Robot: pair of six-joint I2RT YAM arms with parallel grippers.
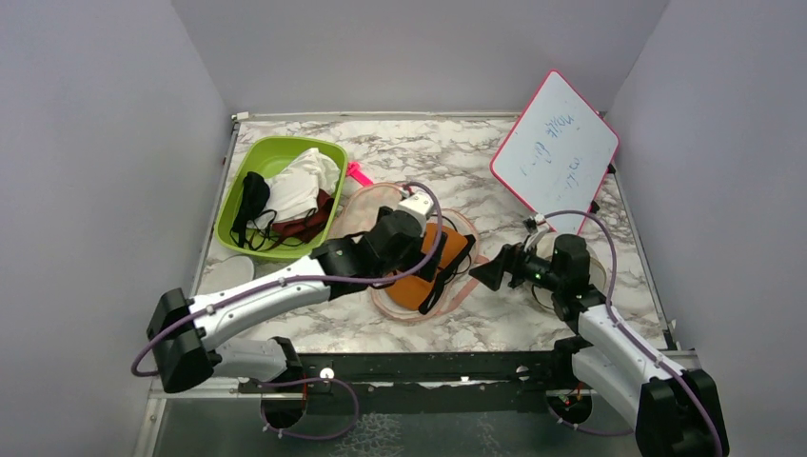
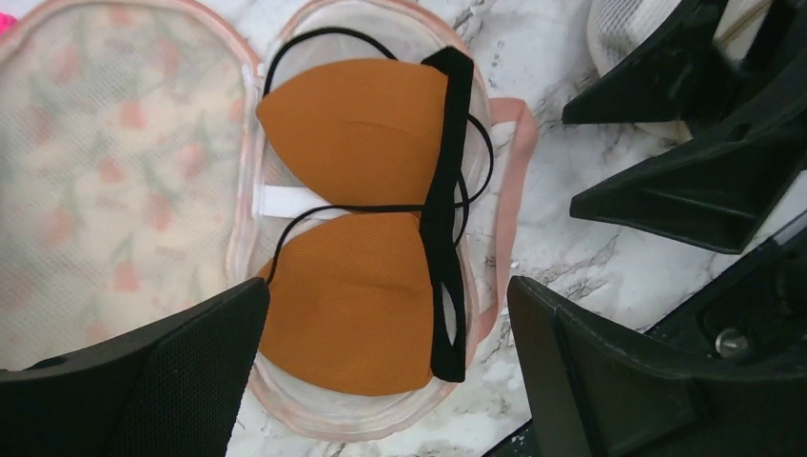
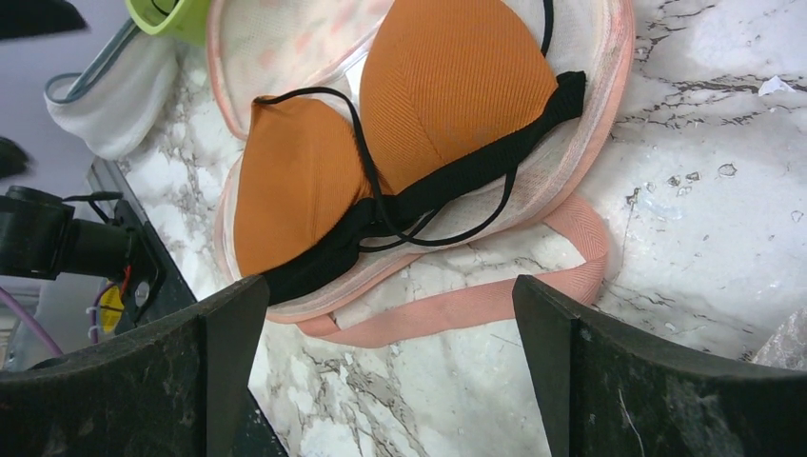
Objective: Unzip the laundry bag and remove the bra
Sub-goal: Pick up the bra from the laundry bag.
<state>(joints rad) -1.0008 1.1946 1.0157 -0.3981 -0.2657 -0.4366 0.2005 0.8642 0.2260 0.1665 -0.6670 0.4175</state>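
Note:
The laundry bag lies unzipped in the middle of the table, its printed lid folded back. The orange bra with black band and straps lies in the open lower half; it also shows in the right wrist view. My left gripper hovers open above the bra, its fingers either side of the near cup, not touching. My right gripper is open and empty just right of the bag, over its pink strap loop. In the right wrist view its own point is over bare marble.
A green basket at the back left holds white, black and maroon garments. A pink-framed whiteboard leans at the back right. A round white pouch lies left of the bag; another mesh pouch sits under the right arm.

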